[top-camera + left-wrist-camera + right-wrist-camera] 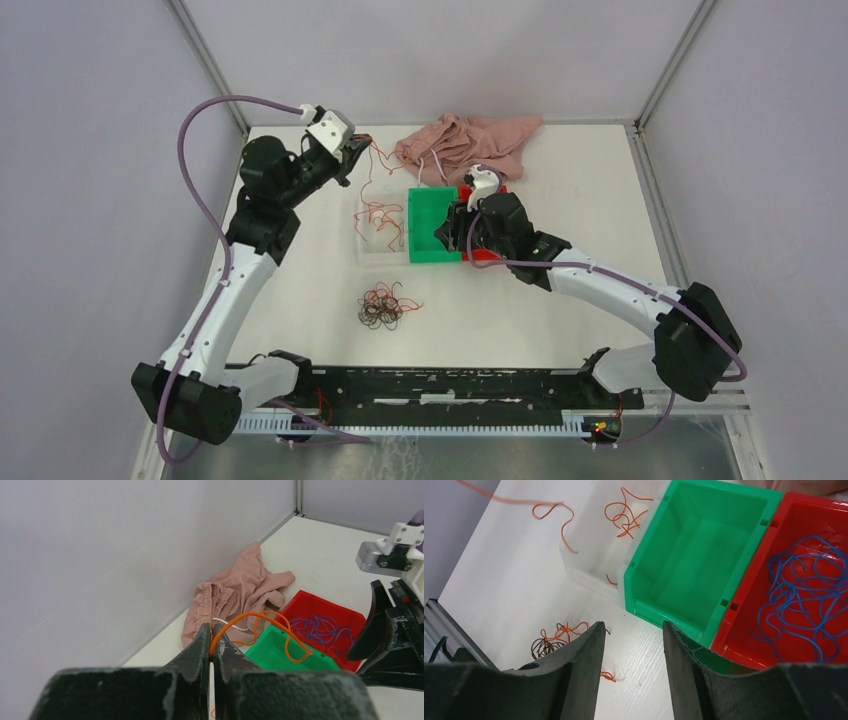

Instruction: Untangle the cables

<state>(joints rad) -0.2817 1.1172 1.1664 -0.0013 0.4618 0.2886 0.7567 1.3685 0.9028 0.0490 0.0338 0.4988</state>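
One curly orange cable (250, 613), being sorted, hung clenched in the left claw (212, 630) left of the green plastic bin (415, 225); the right claw (633, 627) gaped empty. Release seemed due.

green bin (696, 555), red bin (749, 605): glossy smooth moulded plastic. clear bin (589, 577), upper left of frame: frosted translucent plastic. pink cloth (240, 592): soft matt crumpled fabric. table (524, 575): matt white, faint grain. cables (809, 590): thin, smooth, plastic-coated. right gripper (632, 627) fingers (579, 680): black, rough, matt. corner posts (208, 65): brushed metal.
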